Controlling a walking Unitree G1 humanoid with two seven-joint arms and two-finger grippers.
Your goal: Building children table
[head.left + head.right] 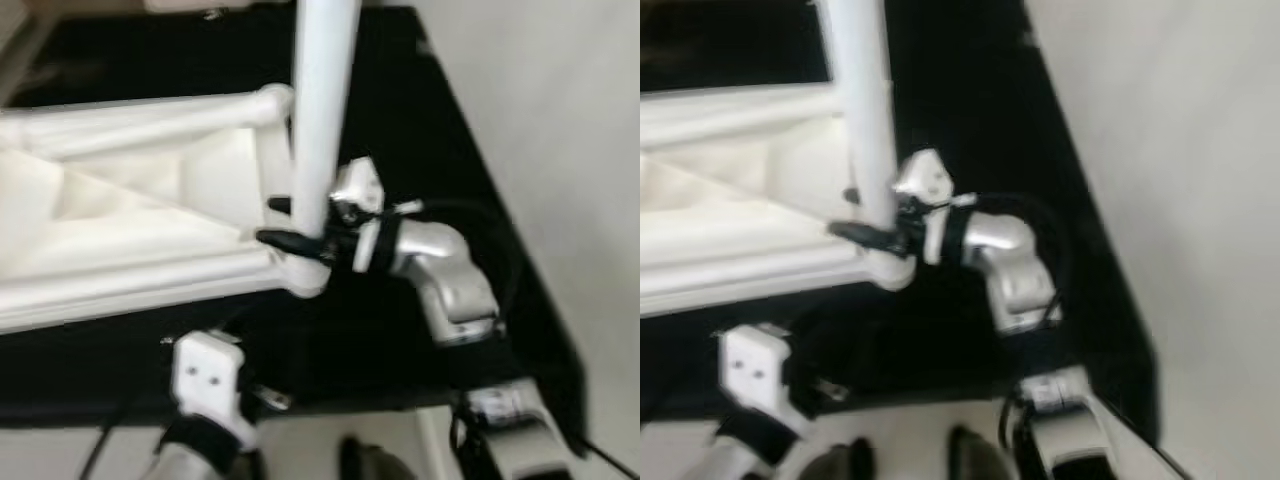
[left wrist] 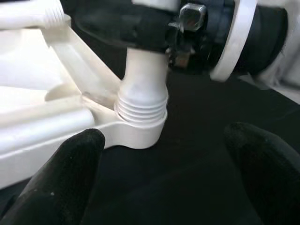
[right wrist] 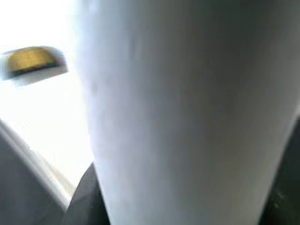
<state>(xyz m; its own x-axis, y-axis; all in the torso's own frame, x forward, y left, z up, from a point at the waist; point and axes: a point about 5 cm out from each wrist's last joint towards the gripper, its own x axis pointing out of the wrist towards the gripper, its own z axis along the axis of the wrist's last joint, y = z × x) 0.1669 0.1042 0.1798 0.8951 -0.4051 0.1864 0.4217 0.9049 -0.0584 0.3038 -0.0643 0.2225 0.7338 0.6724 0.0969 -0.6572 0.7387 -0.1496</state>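
The white tabletop (image 1: 130, 215) lies upside down on a black mat (image 1: 420, 120), its ribbed underside facing up, taking up the robot's left half of the mat. A white leg (image 1: 322, 110) stands upright in the socket (image 2: 140, 129) at the tabletop's near right corner, its threaded end seated in the ring. The right tool (image 1: 300, 240) is closed around the leg low down, just above the socket, one black finger (image 1: 285, 240) wrapping the near side; the right wrist view has the pale leg (image 3: 187, 112) pressed close against the lens. The left tool (image 2: 161, 164) hangs near the mat's front edge, spread wide and holding nothing, its two black fingertips (image 2: 70, 164) either side of the socket but apart from it, with bare mat between. To the robot's right of the leg the mat runs bare up to its far right edge, where it meets a pale floor (image 1: 560, 130). A second leg (image 1: 160, 115) lies flat along the tabletop's far edge.
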